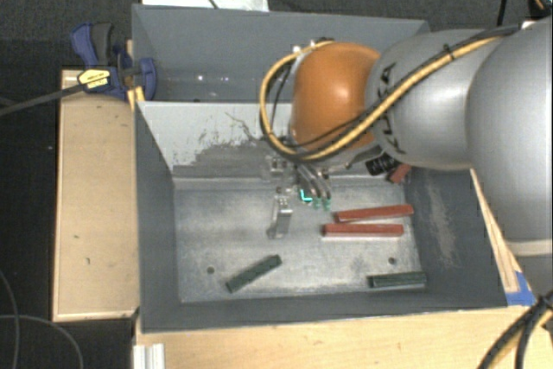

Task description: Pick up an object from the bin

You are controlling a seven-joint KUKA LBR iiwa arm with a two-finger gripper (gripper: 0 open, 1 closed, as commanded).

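My gripper (300,207) hangs over the middle of the bin floor, below the orange cover. It stands open, and nothing shows between its fingers. One grey finger (281,218) reaches down to the floor on the left. Just right of the gripper lie two red-brown bars, one (373,213) slightly tilted and the other (363,230) level below it. Neither bar touches the fingers. A dark green bar (253,272) lies aslant on the floor nearer the front, left of the gripper.
Another dark green bar (397,280) rests by the front right corner. A small red piece (398,174) shows at the right wall under the arm. The arm and its cables cover the bin's back right.
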